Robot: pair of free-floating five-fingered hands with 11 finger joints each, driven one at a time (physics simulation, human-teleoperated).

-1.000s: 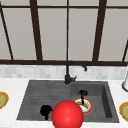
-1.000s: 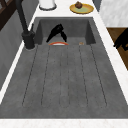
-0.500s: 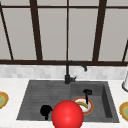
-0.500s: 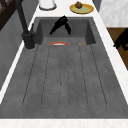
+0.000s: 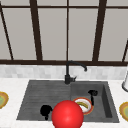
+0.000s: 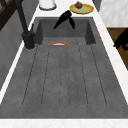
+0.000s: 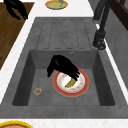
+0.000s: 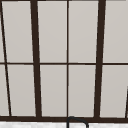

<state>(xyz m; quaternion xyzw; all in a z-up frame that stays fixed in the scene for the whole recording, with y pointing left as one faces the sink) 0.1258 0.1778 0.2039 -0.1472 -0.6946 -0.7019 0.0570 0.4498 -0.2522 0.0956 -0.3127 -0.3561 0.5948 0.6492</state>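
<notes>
Our right hand (image 7: pixel 62 66) hangs over the plate (image 7: pixel 78 86) in the sink (image 7: pixel 30 75) basin, fingers relaxed downward near its rim, holding nothing. The plate lies flat there, not yet lifted. Our left hand (image 5: pixel 45 110) idles at the sink's front, fingers unclear.

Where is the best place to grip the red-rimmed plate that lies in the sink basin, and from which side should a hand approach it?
Probably the rim. The plate lies flat on the floor of the sink, so only its raised red edge offers a pinch. Come from above toward the rim on the drain side, where the floor is bare. The right hand hangs over the plate's far edge, fingers pointing down.
</notes>
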